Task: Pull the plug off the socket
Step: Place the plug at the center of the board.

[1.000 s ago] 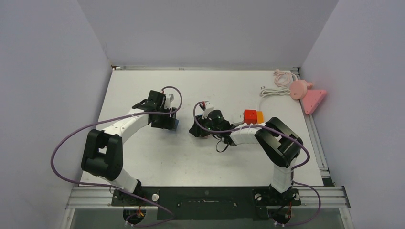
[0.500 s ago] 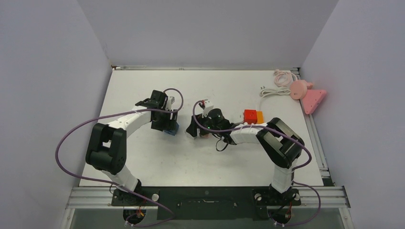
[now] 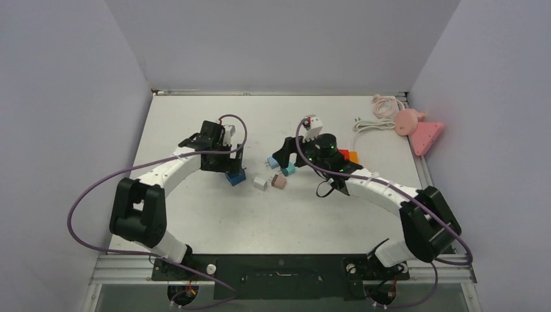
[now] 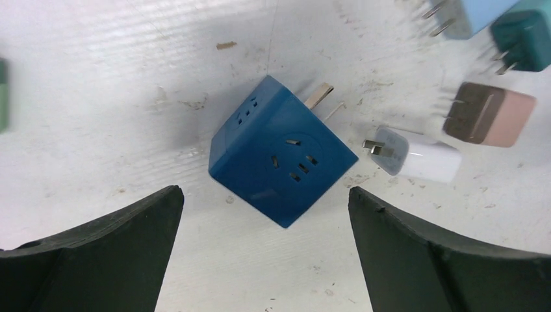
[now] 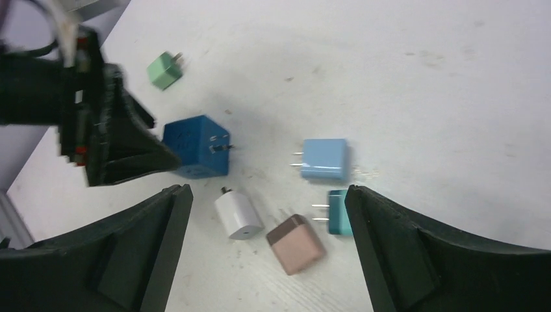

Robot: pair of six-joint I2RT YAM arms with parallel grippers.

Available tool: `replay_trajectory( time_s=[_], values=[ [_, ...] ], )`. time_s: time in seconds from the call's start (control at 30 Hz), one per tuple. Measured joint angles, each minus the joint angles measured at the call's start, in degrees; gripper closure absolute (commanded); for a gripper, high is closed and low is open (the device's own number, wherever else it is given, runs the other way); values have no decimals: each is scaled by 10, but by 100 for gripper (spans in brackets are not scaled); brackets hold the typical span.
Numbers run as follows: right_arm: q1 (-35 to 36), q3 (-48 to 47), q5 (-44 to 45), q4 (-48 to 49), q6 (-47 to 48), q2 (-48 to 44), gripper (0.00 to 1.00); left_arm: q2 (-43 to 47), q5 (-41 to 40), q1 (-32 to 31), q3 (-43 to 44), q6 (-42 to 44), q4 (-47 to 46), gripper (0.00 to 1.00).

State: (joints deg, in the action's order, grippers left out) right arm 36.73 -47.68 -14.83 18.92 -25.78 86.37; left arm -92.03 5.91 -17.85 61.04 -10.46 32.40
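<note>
The dark blue cube socket (image 4: pixel 282 159) lies tilted on the table, its own metal prongs sticking out; no plug sits in the faces that show. My left gripper (image 4: pixel 263 192) hangs open just above it (image 3: pixel 235 177), touching nothing. Loose plugs lie to its right: white (image 5: pixel 239 216), pink-brown (image 5: pixel 295 246), teal (image 5: pixel 338 211) and light blue (image 5: pixel 325 159). My right gripper (image 5: pixel 268 192) hovers open over them, holding nothing. In the top view it (image 3: pixel 284 159) stands behind the white plug (image 3: pixel 260 184) and the pink-brown one (image 3: pixel 279 181).
A green plug (image 5: pixel 162 70) lies beyond the socket, on the left arm's side. Red and orange cubes (image 3: pixel 345 155) sit behind the right arm. A pink triangular object (image 3: pixel 425 136) and a coiled white cable (image 3: pixel 373 123) lie at the back right corner.
Both grippers have opened. The right arm has risen and drawn back to the right, uncovering the loose plugs. The left gripper has let go of the blue socket, which now lies on the table.
</note>
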Motion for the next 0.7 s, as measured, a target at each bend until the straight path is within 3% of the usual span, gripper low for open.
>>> replay_trajectory(
  time_s=[0.1, 0.3, 0.53, 0.67, 0.7],
  values=[
    [-47, 9, 21, -48, 9, -61, 0, 63, -15, 0, -17, -3, -23, 4],
    [-175, 16, 87, -156, 21, -129, 8, 168, -34, 0, -37, -9, -63, 4],
    [-332, 45, 110, -240, 17, -112, 6, 179, -28, 0, -45, -12, -71, 4],
    [-365, 70, 100, -261, 17, -93, 0, 181, -19, 0, -50, -14, -72, 4],
    [-365, 72, 94, -264, 17, -87, 3, 183, -15, 0, -51, -15, -72, 4]
  ],
)
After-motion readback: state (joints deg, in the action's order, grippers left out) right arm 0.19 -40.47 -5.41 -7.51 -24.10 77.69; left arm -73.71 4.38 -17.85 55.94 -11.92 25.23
